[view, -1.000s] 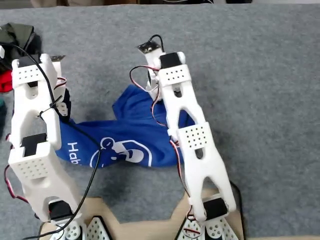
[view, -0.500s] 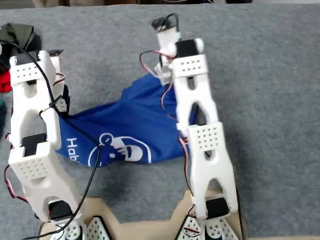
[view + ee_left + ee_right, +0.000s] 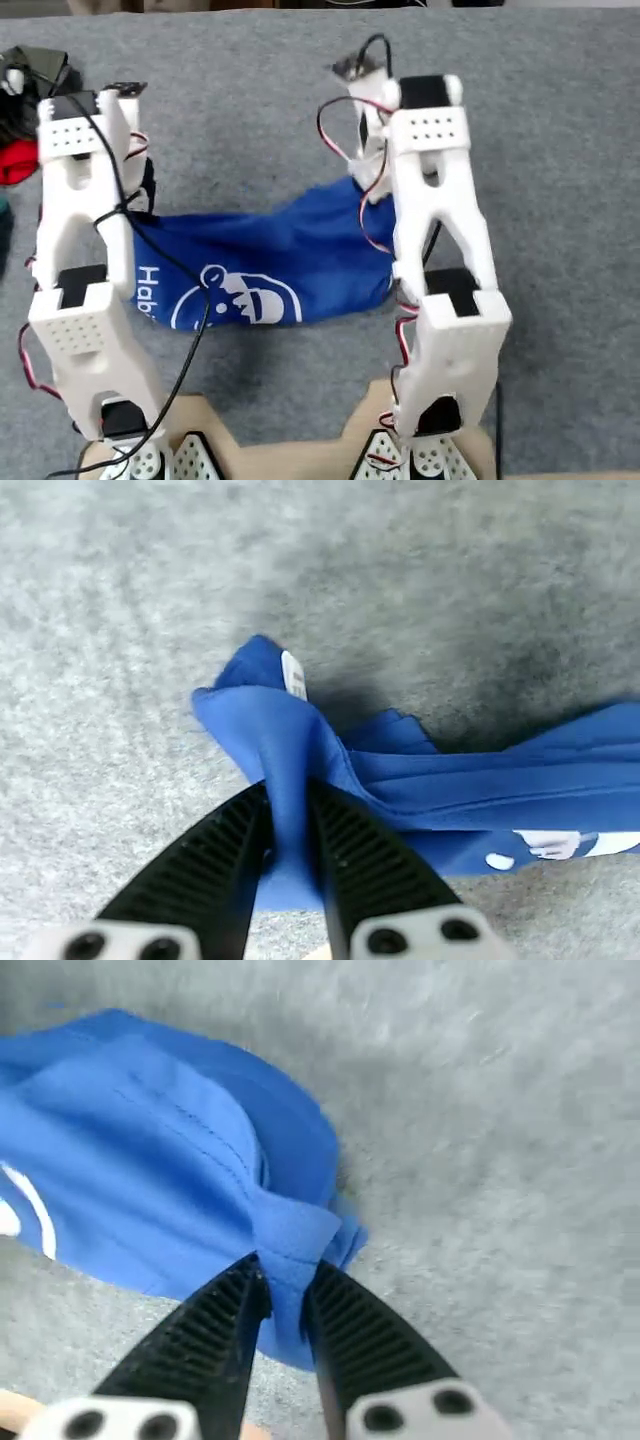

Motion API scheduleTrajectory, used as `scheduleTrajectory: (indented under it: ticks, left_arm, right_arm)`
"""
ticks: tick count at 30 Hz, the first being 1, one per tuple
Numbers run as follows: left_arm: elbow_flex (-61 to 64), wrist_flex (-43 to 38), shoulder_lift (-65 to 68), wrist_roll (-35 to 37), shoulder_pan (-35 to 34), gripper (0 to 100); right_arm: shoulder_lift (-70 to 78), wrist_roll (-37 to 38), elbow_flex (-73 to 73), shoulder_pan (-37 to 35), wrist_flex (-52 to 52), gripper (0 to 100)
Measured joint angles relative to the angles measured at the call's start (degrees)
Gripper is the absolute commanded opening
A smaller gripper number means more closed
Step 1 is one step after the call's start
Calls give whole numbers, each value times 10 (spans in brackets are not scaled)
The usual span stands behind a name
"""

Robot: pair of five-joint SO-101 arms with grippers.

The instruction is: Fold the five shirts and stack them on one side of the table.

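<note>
Blue shirt point(image 3: 270, 265) stretches over the tabletop point(image 3: 540, 150) between the extended left arm point(image 3: 80, 240) and right arm point(image 3: 440, 230); left jaws clamp one bunched end, right jaws the other, both pointing down.

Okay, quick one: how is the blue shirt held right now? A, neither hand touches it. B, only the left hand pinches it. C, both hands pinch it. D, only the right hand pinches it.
C: the left hand and the right hand are each shut on a bunched edge of the blue shirt.
</note>
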Motion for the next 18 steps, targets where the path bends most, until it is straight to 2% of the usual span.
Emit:
scheduleTrajectory:
  ticks: [4,7,12,18]
  left_arm:
    - [0,0,42,0,16,20]
    - [0,0,55,0,18,20]
    - [0,0,55,0,18,20]
    - [0,0,55,0,-3,20]
  right_arm:
    - [-5,2,122,-4,-82,25]
    - [-5,7,170,-21,-110,105]
    - [-5,9,201,-59,-105,221]
    - [-5,9,201,-98,-69,223]
